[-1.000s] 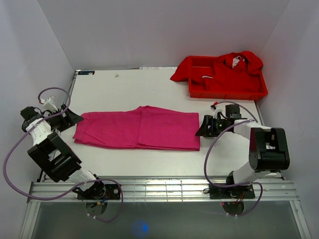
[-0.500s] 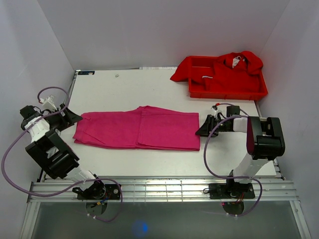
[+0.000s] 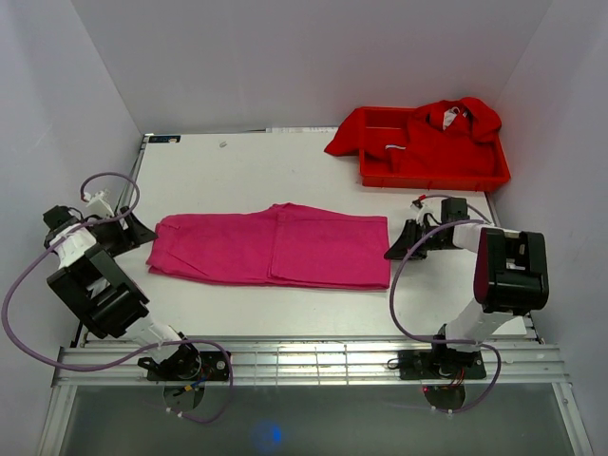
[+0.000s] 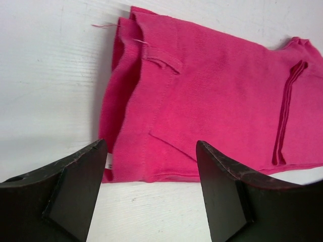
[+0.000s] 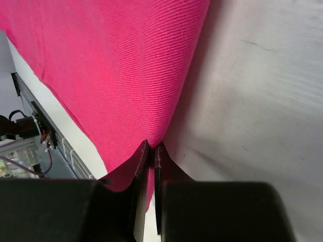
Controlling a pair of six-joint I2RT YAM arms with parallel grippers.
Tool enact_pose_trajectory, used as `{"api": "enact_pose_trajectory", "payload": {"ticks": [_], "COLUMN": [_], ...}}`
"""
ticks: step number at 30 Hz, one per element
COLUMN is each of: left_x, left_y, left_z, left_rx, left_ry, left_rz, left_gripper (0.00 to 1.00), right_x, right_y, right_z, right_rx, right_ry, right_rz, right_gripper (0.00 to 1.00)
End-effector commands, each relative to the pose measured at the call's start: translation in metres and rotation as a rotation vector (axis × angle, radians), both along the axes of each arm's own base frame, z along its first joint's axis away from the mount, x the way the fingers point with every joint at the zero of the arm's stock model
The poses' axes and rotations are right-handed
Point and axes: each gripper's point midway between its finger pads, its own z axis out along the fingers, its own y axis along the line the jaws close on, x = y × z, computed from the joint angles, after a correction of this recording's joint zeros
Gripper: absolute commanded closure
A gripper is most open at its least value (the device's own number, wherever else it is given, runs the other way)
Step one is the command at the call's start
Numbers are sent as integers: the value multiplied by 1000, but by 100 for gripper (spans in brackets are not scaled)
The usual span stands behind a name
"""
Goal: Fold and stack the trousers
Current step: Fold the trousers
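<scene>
Over at the far right corner of the bench [image 3: 247, 171] sits a red tray [image 3: 437, 180], with bright red garments [image 3: 446, 133] heaped in it. They spill over its left wall onto the bench, and I can't tell how many pieces are in the heap. The trousers [image 3: 271, 245] lie flat across the middle of the bench, running left to right, well clear of the tray, with a crosswise fold showing as a ridge near the centre. The left end effector [image 3: 141, 232] is low at their left end with its jaws spread wide. From its own camera the two dark fingers [image 4: 75, 191] stand either side of the near corner of the cloth [image 4: 212, 101] without touching it, and a small stitched loop and a loose thread show near that edge. The right end effector [image 3: 394, 249] is at the opposite end, clamped on the hem. Its wrist view shows the tips [image 5: 152, 147] squeezed almost together on the fabric's edge [image 5: 111, 65], though the pinched bit itself is buried between them. The left wrist view cuts off the trousers' far length, and a tiny white tag beside the left finger is too small to read.
</scene>
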Motion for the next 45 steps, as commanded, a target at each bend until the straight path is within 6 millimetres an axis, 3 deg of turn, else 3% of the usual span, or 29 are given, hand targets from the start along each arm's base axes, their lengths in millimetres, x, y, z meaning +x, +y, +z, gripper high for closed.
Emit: {"api": "enact_pose_trajectory", "payload": {"ticks": [1,5,8,14,19,23,28,32,37,45], "left_x": [-4,-12,-18,-28,-17,-11,-5,-5,-6,-11], "left_y": [6,-6,-23,-85,-109,-132,-132,-140,-151,-161], "left_z": [9,8,8,3,-3,-17,-44,-61,-63,-58], "left_rx": [96,59,2,-220,-293,-331,-372,-407,-444,-498], "left_ry": [-41,-35,-53,-98,-70,-3,117,187,202,185], "left_rz": [-34,-63,-100,-212,-239,-277,-205,-205,-235,-240], "left_gripper": [18,18,18,19,20,21,30,36,41,37], "right_x": [10,16,22,30,38,41,47,48,47,42], "right_y": [-25,-73,-90,-87,-74,-53,-25,11,53,113], "right_z": [35,61,89,129,145,156,169,177,175,171], "right_rx": [-42,-87,-96,-57,-3,30,40,57,82,135], "right_ry": [-102,-149,-195,-292,-314,-340,-376,-402,-379,-373], "right_rz": [9,-57,-55,-34,-34,1,48,116,180,298], "right_gripper": [92,92,92,92,92,92,92,92,92,92]}}
